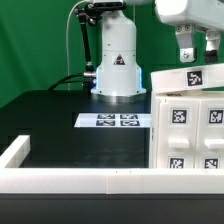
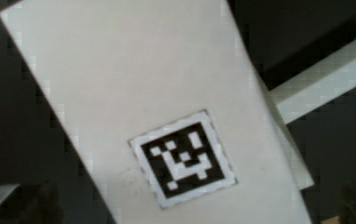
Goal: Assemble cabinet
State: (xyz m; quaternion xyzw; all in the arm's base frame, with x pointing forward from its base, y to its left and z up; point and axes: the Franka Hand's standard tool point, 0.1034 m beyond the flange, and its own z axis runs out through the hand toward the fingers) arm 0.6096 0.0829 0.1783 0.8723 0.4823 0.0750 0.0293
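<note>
The black table (image 1: 60, 130) fills most of the exterior view; the arm's white base (image 1: 117, 60) stands at the middle of the table's far edge. The cabinet (image 1: 190, 130) sits at the table's edge on the exterior view's right, reaching toward the near corner on that side; it is a white box, and its face shows square black-and-white tags in rows. A long low white rail (image 1: 70, 178) runs along the near edge and turns up the edge on the exterior view's left. The marker board (image 1: 115, 121) lies flat near the middle of the table, just in front of the base and just beside the cabinet.

A white piece (image 1: 190, 78) with one tag lies tilted at the top of the cabinet; whether it is joined to the box I cannot tell. The gripper (image 1: 197, 52) hangs right over this piece, fingers pointing down. In the wrist view the same white piece (image 2: 139, 90) crosses the picture at a slant, its tag (image 2: 189, 158) blurred; the fingers stand wide open, and they do not hold the piece.
</note>
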